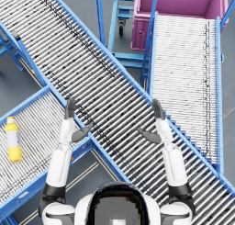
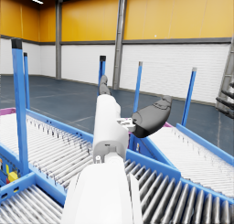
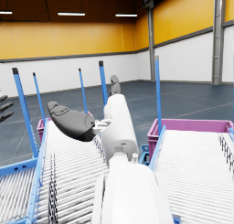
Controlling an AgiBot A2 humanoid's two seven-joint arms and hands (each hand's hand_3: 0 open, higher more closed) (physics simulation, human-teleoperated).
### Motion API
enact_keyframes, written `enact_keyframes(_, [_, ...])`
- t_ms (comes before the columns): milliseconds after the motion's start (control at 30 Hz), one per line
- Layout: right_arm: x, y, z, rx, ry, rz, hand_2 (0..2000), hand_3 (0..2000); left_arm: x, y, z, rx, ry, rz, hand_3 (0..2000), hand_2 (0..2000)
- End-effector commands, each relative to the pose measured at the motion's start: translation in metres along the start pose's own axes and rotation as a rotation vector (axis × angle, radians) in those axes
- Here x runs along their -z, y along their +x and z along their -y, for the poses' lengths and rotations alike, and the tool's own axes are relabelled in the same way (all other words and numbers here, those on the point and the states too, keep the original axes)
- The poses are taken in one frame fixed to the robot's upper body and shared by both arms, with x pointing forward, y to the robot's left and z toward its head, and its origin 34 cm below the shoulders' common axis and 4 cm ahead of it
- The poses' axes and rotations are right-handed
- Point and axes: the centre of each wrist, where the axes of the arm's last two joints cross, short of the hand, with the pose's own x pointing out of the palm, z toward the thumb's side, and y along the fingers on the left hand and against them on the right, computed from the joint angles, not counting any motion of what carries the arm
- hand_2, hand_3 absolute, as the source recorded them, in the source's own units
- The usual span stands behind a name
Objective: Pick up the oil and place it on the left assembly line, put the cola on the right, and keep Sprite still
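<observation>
The oil, a yellow bottle with a white label and yellow cap (image 1: 13, 139), lies on the rollers of the left assembly line (image 1: 36, 127), near the picture's left edge. My left hand (image 1: 73, 121) (image 2: 148, 119) hovers open over the blue rail between that line and the central conveyor, well to the right of the bottle. My right hand (image 1: 155, 124) (image 3: 73, 121) is open too, fingers straight and thumb spread, above the central conveyor. Neither hand holds anything. No cola or Sprite shows in any view.
The wide central roller conveyor (image 1: 101, 81) runs diagonally from upper left to lower right. The right assembly line (image 1: 183, 72) leads away to a pink bin (image 1: 183, 3). Blue rails and upright posts (image 2: 18, 104) border every line.
</observation>
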Motion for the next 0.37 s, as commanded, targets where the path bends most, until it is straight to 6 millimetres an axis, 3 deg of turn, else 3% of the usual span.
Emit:
enact_keyframes(33, [0.0010,0.0003,-0.0006,-0.006,0.008,0.004,0,0,0.0010,0.0006,0.0002,0.002,-0.008,0.005,0,0])
enact_keyframes(367, [0.0034,0.0010,-0.0020,-0.022,0.027,0.013,0,0,0.0034,0.0021,0.0006,0.008,-0.026,0.019,0,0])
